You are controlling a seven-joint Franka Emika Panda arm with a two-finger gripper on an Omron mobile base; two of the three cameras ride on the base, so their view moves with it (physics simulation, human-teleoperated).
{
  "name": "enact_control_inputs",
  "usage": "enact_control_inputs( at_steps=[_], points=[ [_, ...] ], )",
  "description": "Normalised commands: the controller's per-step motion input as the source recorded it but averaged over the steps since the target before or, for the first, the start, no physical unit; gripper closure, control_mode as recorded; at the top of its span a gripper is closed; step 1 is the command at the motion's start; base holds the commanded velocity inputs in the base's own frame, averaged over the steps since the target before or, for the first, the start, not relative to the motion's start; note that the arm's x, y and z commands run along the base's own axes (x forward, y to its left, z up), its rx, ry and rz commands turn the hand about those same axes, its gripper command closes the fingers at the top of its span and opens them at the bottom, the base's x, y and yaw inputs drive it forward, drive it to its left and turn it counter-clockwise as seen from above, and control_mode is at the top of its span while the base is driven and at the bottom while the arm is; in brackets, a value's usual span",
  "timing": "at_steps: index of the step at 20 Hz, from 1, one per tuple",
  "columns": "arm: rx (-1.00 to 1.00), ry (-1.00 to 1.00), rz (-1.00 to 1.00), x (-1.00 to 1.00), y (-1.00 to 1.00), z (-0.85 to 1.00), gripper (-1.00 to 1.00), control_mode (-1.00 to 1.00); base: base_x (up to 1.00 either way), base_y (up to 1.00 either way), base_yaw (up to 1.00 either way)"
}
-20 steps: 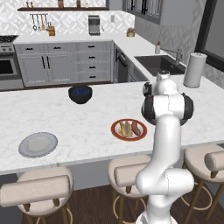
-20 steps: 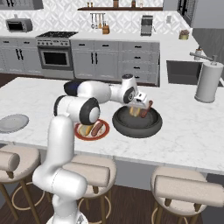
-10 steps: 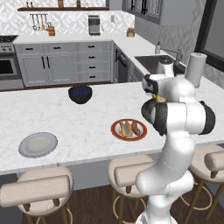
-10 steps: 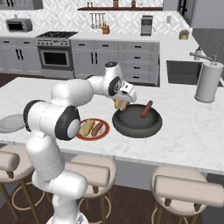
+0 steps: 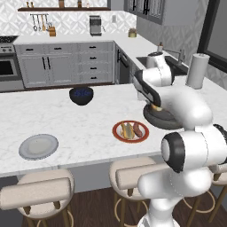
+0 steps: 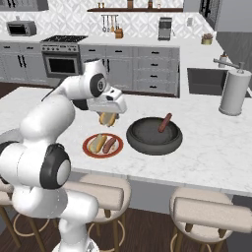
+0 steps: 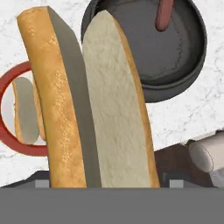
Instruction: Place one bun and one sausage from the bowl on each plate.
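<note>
Bent sharply at the elbow, forearm reaching across above the counter. Hand turned downward, gripper [image 6: 108, 118] hanging in the air with jaws spread wide around a bun [image 7: 94, 109] clamped between them. In the left base view, gripper [image 5: 155, 107] mostly hidden behind the white forearm, hand near the arm's own upper links.

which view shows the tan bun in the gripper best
The hand view: the split tan-yellow bun stands close up, crust and pale cut faces clear. The right base view shows it small under the gripper, above the red-rimmed plate. In the left base view the white arm covers most of it.
</note>
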Motion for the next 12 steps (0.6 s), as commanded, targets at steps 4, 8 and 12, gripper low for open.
enact_control_inputs(
  at_steps=[4,8,12],
  points=[
    [0.0,0.26,0.02,-0.97,0.98,0.21,1.0,-1.0,0.0,0.0,0.0],
    [0.02,0.22,0.02,-0.81,0.83,0.11,1.0,-1.0,0.0,0.0,0.0],
    [0.06,0.2,0.0,-0.84,0.21,0.23,1.0,-1.0,0.0,0.0,0.0]
  ],
)
